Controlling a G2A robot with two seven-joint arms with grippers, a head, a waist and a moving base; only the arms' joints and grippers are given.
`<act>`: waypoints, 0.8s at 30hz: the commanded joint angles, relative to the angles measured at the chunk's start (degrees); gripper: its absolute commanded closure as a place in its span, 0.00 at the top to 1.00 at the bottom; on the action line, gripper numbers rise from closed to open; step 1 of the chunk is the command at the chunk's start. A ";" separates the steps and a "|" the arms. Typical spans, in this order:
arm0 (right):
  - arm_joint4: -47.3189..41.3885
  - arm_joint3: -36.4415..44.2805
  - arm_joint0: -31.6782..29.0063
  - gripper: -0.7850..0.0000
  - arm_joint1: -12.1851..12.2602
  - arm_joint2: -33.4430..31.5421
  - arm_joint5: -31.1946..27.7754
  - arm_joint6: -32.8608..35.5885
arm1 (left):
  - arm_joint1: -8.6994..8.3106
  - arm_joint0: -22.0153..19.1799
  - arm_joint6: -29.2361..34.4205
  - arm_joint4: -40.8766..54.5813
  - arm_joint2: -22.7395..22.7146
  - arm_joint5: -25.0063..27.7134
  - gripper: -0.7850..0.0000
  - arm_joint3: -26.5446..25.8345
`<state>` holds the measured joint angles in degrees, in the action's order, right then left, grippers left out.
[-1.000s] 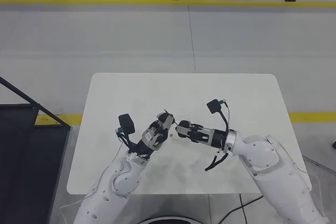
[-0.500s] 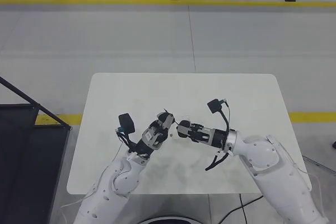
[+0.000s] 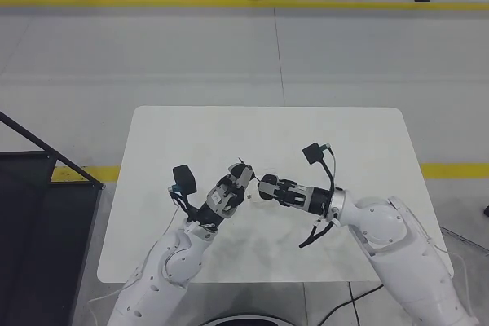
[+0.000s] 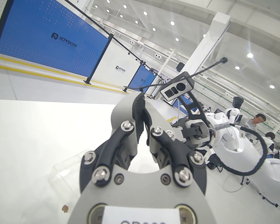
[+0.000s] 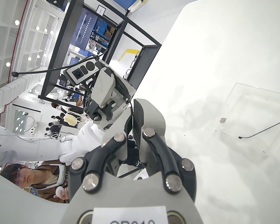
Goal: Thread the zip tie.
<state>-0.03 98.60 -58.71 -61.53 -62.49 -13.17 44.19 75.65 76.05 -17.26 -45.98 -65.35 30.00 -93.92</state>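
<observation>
A black zip tie (image 4: 200,71) sticks out of my left gripper (image 4: 141,101), which is shut on it; its square head hangs free in the air. Both grippers meet tip to tip above the middle of the white table (image 3: 350,138), the left gripper (image 3: 243,174) just left of the right gripper (image 3: 265,184). In the right wrist view the zip tie (image 5: 42,71) runs past the left arm's camera, and a thin black strand leads down between the pads of my right gripper (image 5: 132,115), which looks shut on it.
A clear flat tray (image 5: 247,99) lies on the table beside the grippers, with a second black zip tie (image 5: 261,132) on it. The table's far half and right side are bare. A black frame stands off the table's left edge.
</observation>
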 commanded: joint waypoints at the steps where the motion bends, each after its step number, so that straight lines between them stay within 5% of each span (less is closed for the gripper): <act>1: 0.03 0.01 -0.03 0.00 -0.02 -0.04 -0.01 0.03 | 0.03 0.01 0.01 -0.02 -0.03 0.03 0.00 0.02; 7: 0.29 0.34 -0.30 0.00 -0.04 -0.27 -0.04 0.22 | 0.11 0.06 0.63 0.36 -0.09 0.16 0.00 0.05; 9: 0.35 0.52 -0.55 0.00 -0.02 -0.47 -0.17 0.11 | 0.12 0.10 0.81 0.47 -0.16 0.27 0.25 -0.02; 13: 0.27 0.79 -0.92 0.00 0.01 -0.85 -0.30 0.27 | 0.09 0.33 1.58 0.83 -0.35 0.92 0.58 -0.16; 24: -4.15 -0.48 -0.96 0.00 0.09 -2.69 -2.36 2.02 | -0.38 0.69 6.77 5.24 -1.98 5.56 0.61 -0.10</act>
<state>-3.69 98.39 -59.78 -61.46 -64.93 -15.33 45.91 75.33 76.72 -11.13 -41.30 -67.11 34.93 -94.09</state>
